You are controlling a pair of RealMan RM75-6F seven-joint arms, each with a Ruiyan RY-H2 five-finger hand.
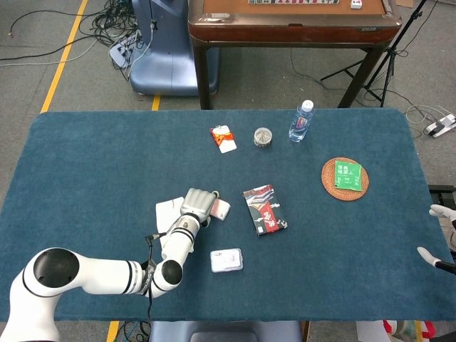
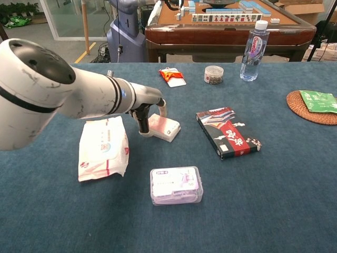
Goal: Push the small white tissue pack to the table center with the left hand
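The small white tissue pack [image 2: 165, 128] [image 1: 222, 209], printed in pink, lies flat on the blue table [image 1: 92, 164], left of centre. My left hand [image 2: 149, 112] [image 1: 199, 202] is at the pack's left end. Its fingers point down, one finger [image 2: 142, 125] touching the cloth beside the pack and another over the pack's top edge. It holds nothing. My right hand [image 1: 439, 234] shows only as spread white fingertips at the far right table edge in the head view.
A larger white wipes pack [image 2: 103, 147] lies left of the hand. A clear plastic box [image 2: 176, 185] sits nearer me. A red and black box [image 2: 227, 132] lies right of the tissue pack. Snack packet [image 2: 172, 77], jar [image 2: 213, 74], bottle [image 2: 253, 43] and coaster [image 2: 311, 107] stand farther back.
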